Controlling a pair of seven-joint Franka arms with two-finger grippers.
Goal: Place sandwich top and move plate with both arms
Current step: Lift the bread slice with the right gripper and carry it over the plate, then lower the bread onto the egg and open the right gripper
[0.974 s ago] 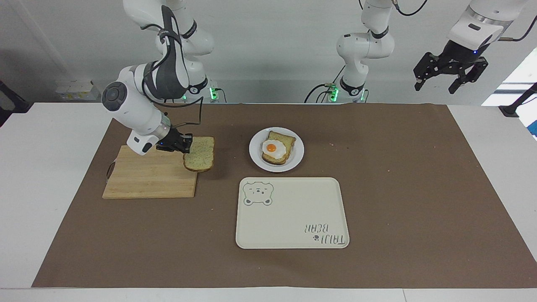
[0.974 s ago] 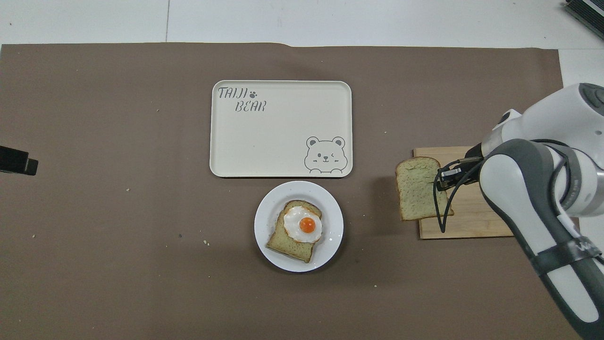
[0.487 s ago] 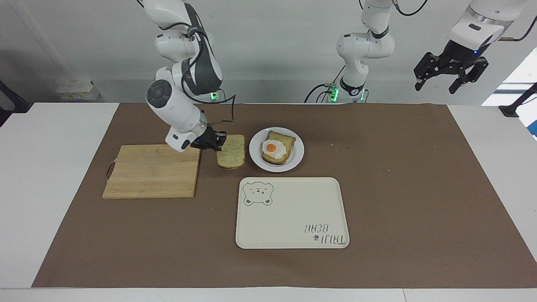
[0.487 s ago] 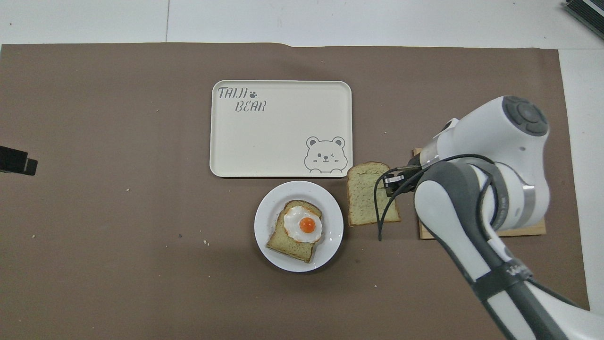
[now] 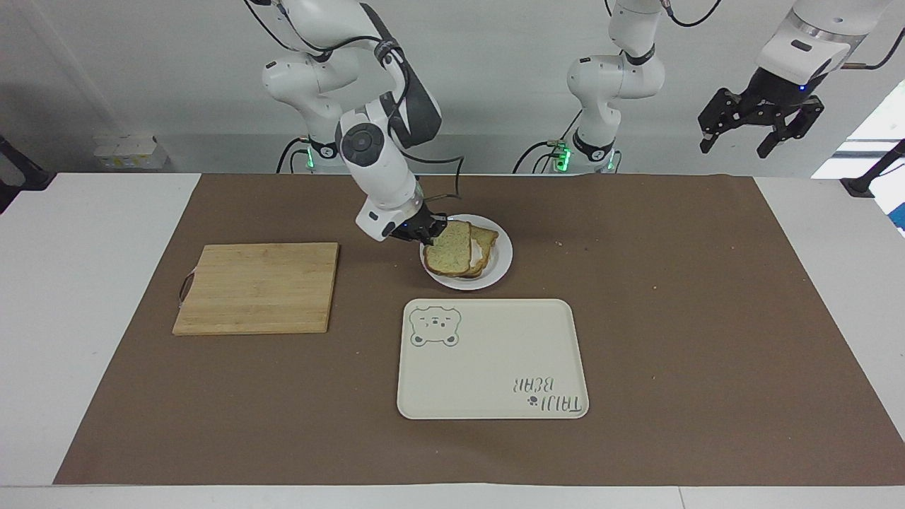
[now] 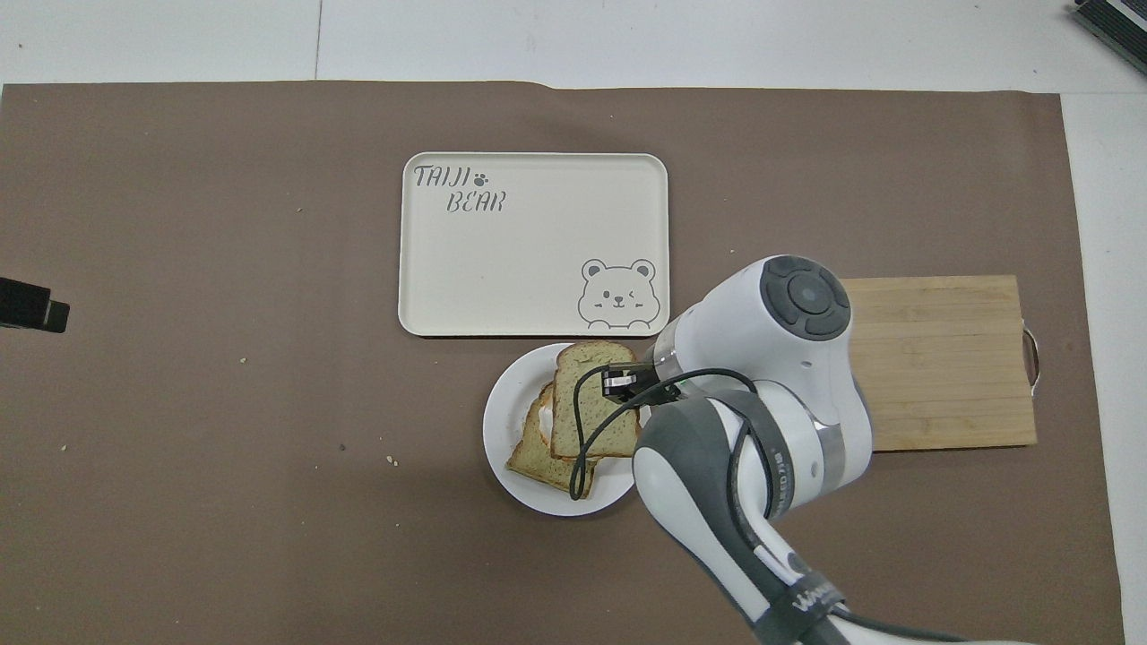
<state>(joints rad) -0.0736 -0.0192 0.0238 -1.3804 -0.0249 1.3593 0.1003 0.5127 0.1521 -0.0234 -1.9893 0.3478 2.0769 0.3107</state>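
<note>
Your right hand [image 5: 428, 231] pinches the sandwich top [image 5: 450, 249] just over the egg slice [image 5: 483, 249] on the plate [image 5: 498, 271]: placing step. Next, lower squarely and release. Left hand [image 5: 760, 126] waits spread, raised.

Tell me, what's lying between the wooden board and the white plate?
Nothing rests there: only bare brown paper between the board and the plate. The right arm's wrist hangs above that stretch, as the facing view shows.
</note>
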